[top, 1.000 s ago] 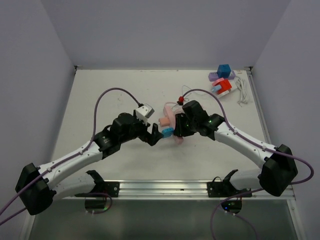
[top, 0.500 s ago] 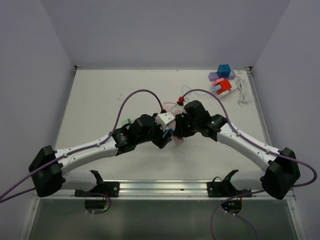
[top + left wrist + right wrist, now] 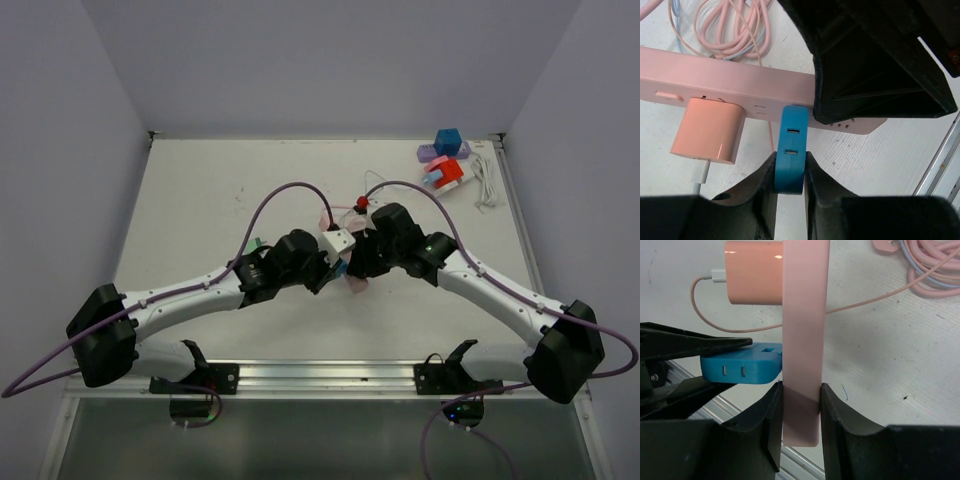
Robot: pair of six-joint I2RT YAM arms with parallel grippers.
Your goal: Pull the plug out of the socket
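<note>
Bright, even light; soft shadows, sharp focus.

Plug (image 3: 790,150) sits in socket strip (image 3: 740,82) beside charger (image 3: 707,130).

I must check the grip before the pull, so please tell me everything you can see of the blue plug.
The blue plug is a small, flat block with rounded corners, of what looks like smooth plastic, with two small slots on one face. It sits plugged into the long side of the pink power strip, beside a pink adapter, with no visible gap. The left pincer clamps its free end, one finger on each side.
</note>
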